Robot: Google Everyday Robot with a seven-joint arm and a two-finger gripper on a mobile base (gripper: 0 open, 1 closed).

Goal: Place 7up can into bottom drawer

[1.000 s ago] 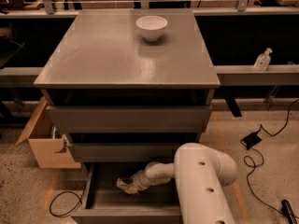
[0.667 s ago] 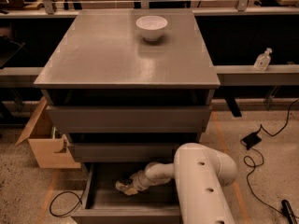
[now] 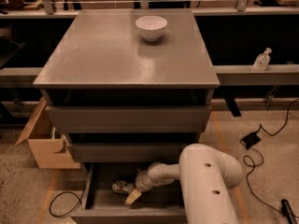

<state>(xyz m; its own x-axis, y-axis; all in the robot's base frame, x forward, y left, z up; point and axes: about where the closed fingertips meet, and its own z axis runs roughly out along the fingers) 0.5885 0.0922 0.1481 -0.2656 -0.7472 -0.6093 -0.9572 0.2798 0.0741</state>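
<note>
Gripper [image 3: 130, 194] in open bottom drawer [image 3: 105, 201] — nr 7up can [image 3: 120, 186]; gripper open, holding nothing, label unreadable.

Bottom drawer open, arm reaching in from the right

The bowl [image 3: 151, 27] sits on the cabinet [image 3: 112, 59] top, toward the back. The bottom drawer [image 3: 88, 189] sticks out in front of the two drawers above it. The 7up can [image 3: 121, 187] lies inside, left of middle, with the gripper [image 3: 132, 197] in the drawer too, right beside the can on its front-right. A cardboard box [image 3: 46, 146] is on the floor left of the cabinet, and a pump bottle [image 3: 262, 59] stands on the ledge off to the right.
</note>
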